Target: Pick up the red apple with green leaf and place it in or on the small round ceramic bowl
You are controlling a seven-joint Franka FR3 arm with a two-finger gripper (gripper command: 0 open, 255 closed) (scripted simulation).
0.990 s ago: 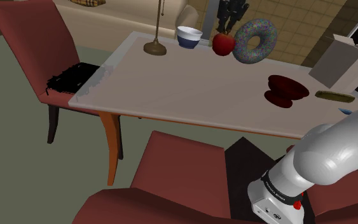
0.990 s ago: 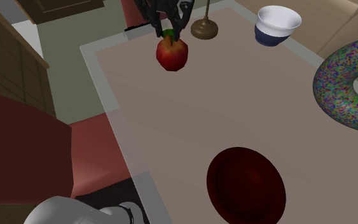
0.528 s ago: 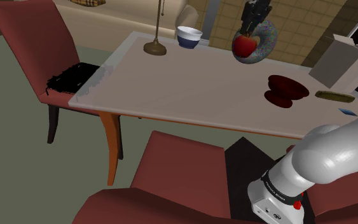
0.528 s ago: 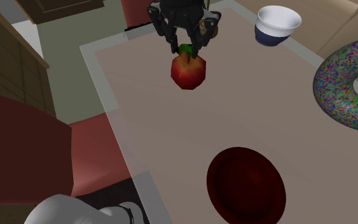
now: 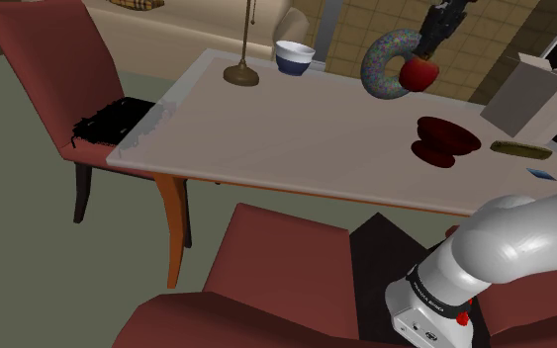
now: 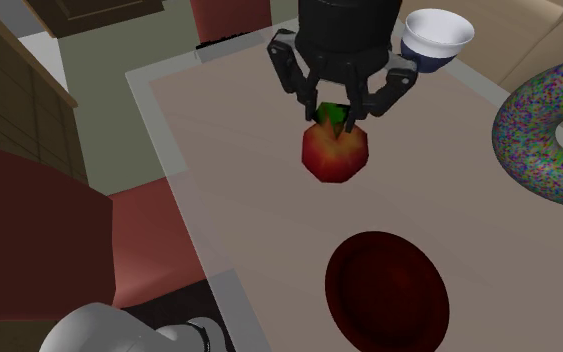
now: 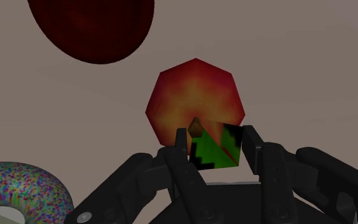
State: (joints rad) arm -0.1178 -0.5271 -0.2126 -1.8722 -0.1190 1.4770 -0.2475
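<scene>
Apple (image 5: 419, 72), red, hangs above the table (image 5: 296, 129) in the shoulder view's upper right, with the gripper (image 6: 339, 122) clamped on its green leaf (image 6: 332, 112). Left to right: lamp base (image 5: 241, 74), white-and-blue bowl (image 5: 294, 56), sprinkled donut (image 5: 385, 61) behind the apple, dark red bowl (image 5: 446, 138) lower right. Leaf end up, stem axis near vertical.

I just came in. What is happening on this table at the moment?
The white robot arm's black gripper is shut on the green leaf end of a red apple and holds it over the table. The apple is not in any bowl yet. It hangs between a dark red bowl and a white bowl with a blue base, touching neither. A big sprinkled donut is nearby on the table.
</scene>
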